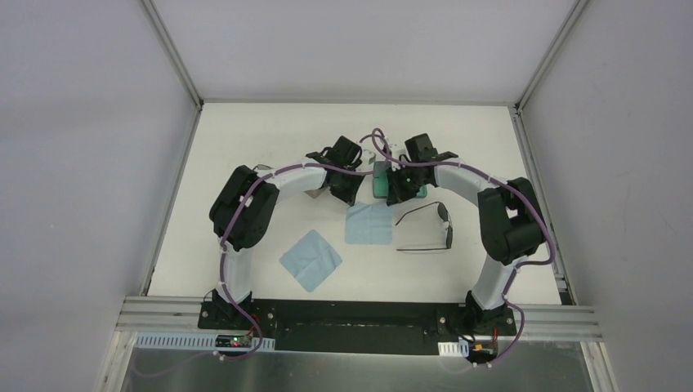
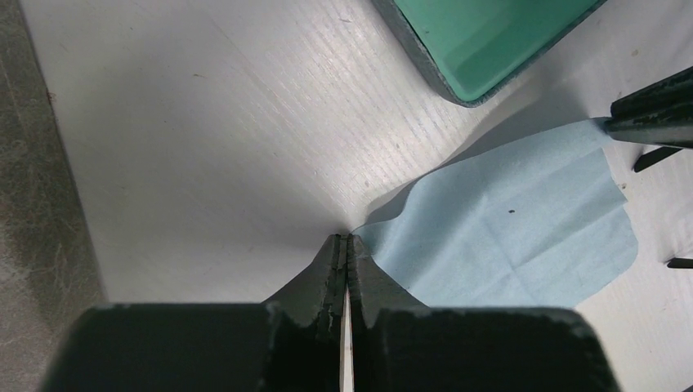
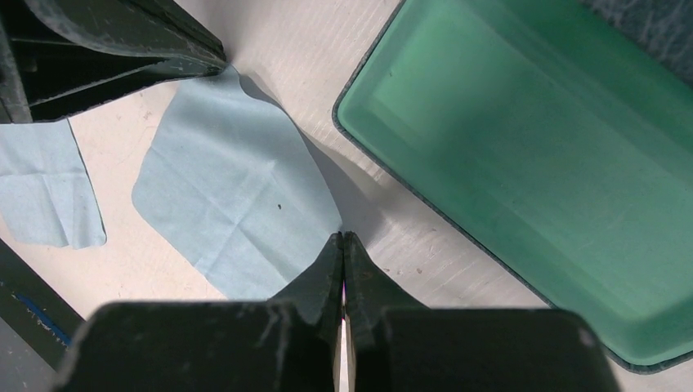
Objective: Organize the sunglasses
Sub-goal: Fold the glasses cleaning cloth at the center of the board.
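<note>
Both pincers are fully closed. The left pincer (image 2: 347, 242) nips one corner of the light blue cloth (image 2: 507, 237), and the right pincer (image 3: 343, 238) nips the neighbouring corner, beside the open case (image 3: 531, 163) with its green lining. The cloth edge curls up off the tabletop (image 1: 245, 163) at each tip, so we judge both grips to be on fabric, not on air. A second cloth (image 1: 310, 259) lies flat nearer the arm bases. We find only one pair of sunglasses (image 1: 425, 229). It lies on the tabletop just right of the held cloth, temple arms unfolded, touching neither pincer nor case. A second pair, if present, is hidden from us. Handling judgement: the frame is thin wire, so it should be light, springy and easy to bend, and the dark lenses are likely slick and prone to scratching. We would not clamp a lens face. The better hold is the bridge or the frame corner where a temple hinges, with modest closing force. The long arms may swing or snag on the case rim, so they should be folded or steadied first. The case is empty as seen, so we judge that stowing the pair is not yet begun.
</note>
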`<state>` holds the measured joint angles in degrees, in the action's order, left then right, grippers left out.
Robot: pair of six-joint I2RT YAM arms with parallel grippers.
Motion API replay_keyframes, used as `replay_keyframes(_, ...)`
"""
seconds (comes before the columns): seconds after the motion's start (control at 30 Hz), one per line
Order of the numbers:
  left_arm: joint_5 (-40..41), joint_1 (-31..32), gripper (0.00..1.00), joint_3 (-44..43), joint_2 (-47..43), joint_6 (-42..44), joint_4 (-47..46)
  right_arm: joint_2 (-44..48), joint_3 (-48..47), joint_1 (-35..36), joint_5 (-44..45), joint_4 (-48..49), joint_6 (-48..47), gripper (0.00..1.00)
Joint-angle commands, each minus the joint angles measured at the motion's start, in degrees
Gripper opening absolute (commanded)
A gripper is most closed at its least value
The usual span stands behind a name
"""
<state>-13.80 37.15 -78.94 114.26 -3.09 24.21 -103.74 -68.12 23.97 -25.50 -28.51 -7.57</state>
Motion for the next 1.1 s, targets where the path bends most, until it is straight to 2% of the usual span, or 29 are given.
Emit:
replay_keyframes(0.0, 1.8, 0.6, 0.0, -0.9, 0.0, 1.4, -0.5, 3.3, -0.3, 0.0, -0.3, 1.4, -0.5, 0.0)
replay_keyframes(0.27, 4.5, 0.6, 0.0, -3.0, -2.1, 1.4, -0.2, 2.1, -2.9, 0.0, -0.5, 0.9, -0.8, 0.0)
replay_keyframes(0.87, 2.5, 0.0, 0.0, 0.1, -5.6, 0.1, 0.1, 0.7, -5.7, 0.1, -1.6, -1.2, -1.1, 0.0)
replay_keyframes(0.9, 2.6, 0.0, 0.04, -0.1, -5.1, 0.2, 0.1, 0.7, -5.5, 0.1, -1.7, -1.2, -1.1, 0.0)
replay_keyframes(0.97, 4.0, 0.0, 0.23, -0.3, -4.1, 0.3, 0.0, 0.5, -5.1, 0.1, -1.7, -1.1, -1.1, 0.0)
replay_keyframes(1.07, 3.9, 0.0, 0.3, -1.1, -2.5, 1.2, -0.1, 0.1, -5.1, 0.1, -1.7, -0.9, -1.0, 0.0)
